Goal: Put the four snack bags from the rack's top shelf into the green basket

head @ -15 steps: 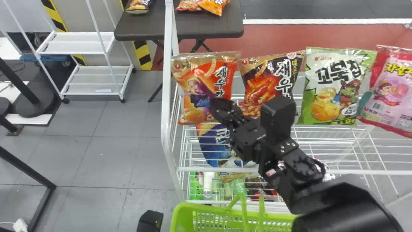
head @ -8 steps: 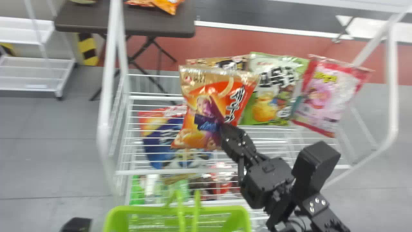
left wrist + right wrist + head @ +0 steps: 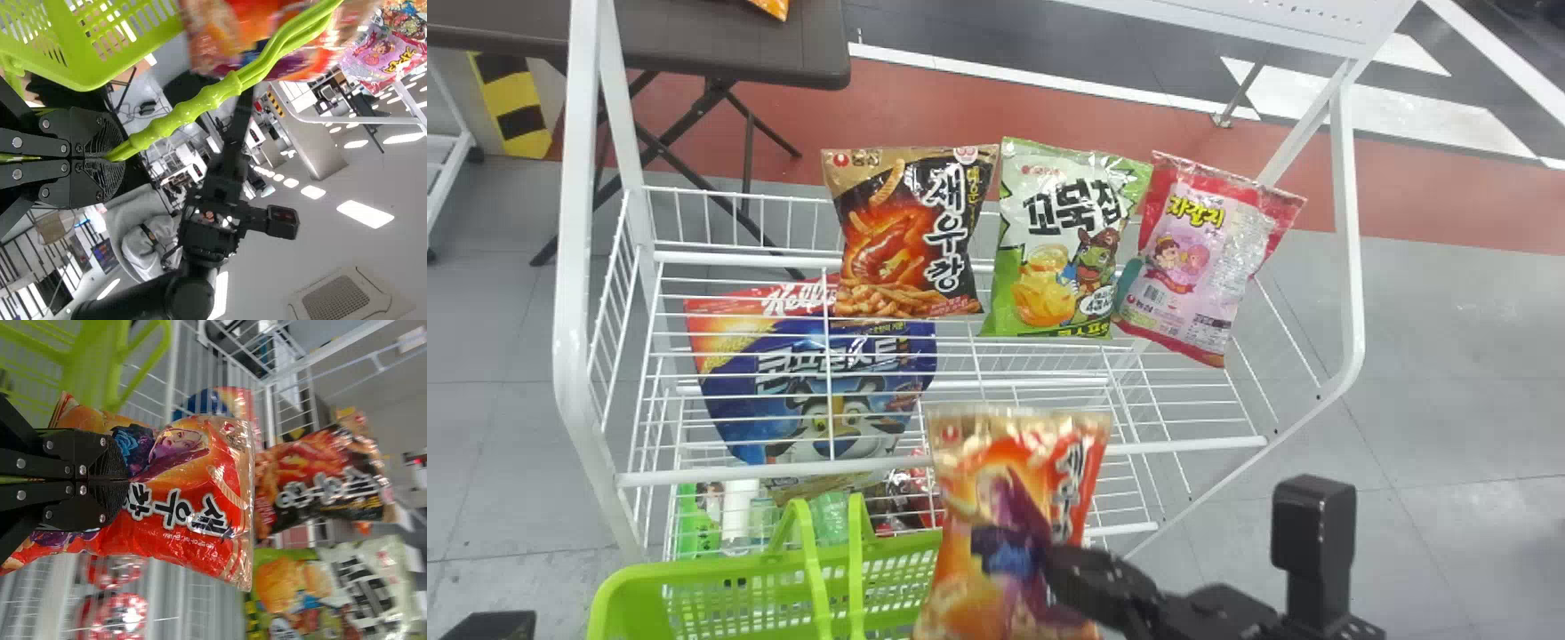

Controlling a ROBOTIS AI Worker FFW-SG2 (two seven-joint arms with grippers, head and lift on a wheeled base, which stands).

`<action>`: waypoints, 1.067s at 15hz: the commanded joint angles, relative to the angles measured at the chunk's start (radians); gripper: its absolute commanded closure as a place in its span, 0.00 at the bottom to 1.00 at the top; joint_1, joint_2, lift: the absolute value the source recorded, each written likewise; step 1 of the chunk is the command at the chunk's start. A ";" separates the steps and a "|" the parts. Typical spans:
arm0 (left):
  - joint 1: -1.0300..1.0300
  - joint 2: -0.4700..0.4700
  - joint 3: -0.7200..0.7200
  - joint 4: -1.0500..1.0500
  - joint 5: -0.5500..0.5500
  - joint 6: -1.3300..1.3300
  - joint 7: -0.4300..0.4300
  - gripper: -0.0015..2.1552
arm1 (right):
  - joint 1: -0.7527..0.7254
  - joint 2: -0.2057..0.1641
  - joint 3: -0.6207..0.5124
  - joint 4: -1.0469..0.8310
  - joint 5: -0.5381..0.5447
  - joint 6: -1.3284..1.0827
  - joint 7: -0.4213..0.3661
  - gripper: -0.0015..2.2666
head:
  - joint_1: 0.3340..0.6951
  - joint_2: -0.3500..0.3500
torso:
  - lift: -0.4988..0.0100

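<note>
Now the black right hand (image 3: 123, 480) is carrying its pinched orange foil bag (image 3: 187, 470) toward the green plastic basket (image 3: 729, 567), leaving three printed bags (image 3: 1063, 244).

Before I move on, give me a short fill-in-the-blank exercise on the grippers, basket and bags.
1. Of the left gripper and right gripper, the ____ one holds the orange-red bag.
2. The green basket is gripped by its ____.
3. The top shelf holds ____ bags.
4. There, the green-and-white bag sits between the black bag and the ____ one.

Missing words: right; handle; three; pink.
</note>
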 commanded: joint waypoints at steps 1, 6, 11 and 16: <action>-0.001 -0.004 -0.003 0.000 -0.007 0.000 0.000 0.98 | -0.007 0.028 -0.092 -0.037 -0.104 0.262 0.049 0.96 | 1.00 0.00 | 0.98; 0.001 -0.003 -0.011 -0.003 -0.007 0.000 -0.002 0.98 | -0.040 0.030 0.031 0.020 -0.101 0.406 0.083 0.96 | 1.00 0.00 | 0.98; 0.021 0.002 -0.008 -0.016 -0.007 0.000 -0.006 0.98 | -0.074 0.019 0.124 0.072 -0.025 0.335 0.065 0.01 | 1.00 0.00 | 0.98; 0.018 -0.004 -0.025 -0.016 -0.023 0.000 -0.003 0.98 | -0.102 0.019 0.132 0.175 0.019 -0.211 -0.038 0.02 | 1.00 0.00 | 0.98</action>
